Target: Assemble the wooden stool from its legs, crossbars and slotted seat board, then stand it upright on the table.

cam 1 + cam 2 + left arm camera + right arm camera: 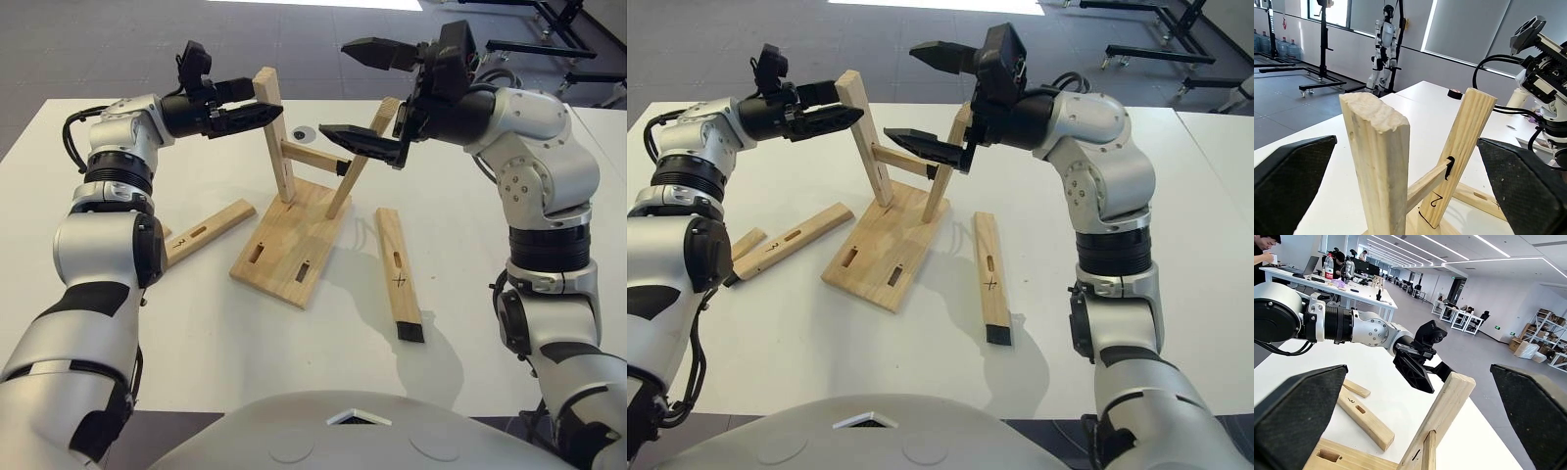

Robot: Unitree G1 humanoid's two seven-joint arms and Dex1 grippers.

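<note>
The slotted seat board [284,259] lies flat on the white table. Two legs stand in its far slots: the left leg [278,157] upright, the right leg [347,191] leaning outward. A crossbar [309,157] joins them. My left gripper [266,98] is open, its pads [1293,176] either side of the left leg's top [1376,127] without touching. My right gripper [333,88] is wide open above the right leg's top [1449,396], clear of it. A loose leg [397,269] lies right of the board, another [201,232] left of it.
A short wooden piece [162,233] lies partly hidden behind my left arm. A black tape roll [301,132] sits on the table behind the legs. Bare table [245,352] spreads in front of the board and to the far right.
</note>
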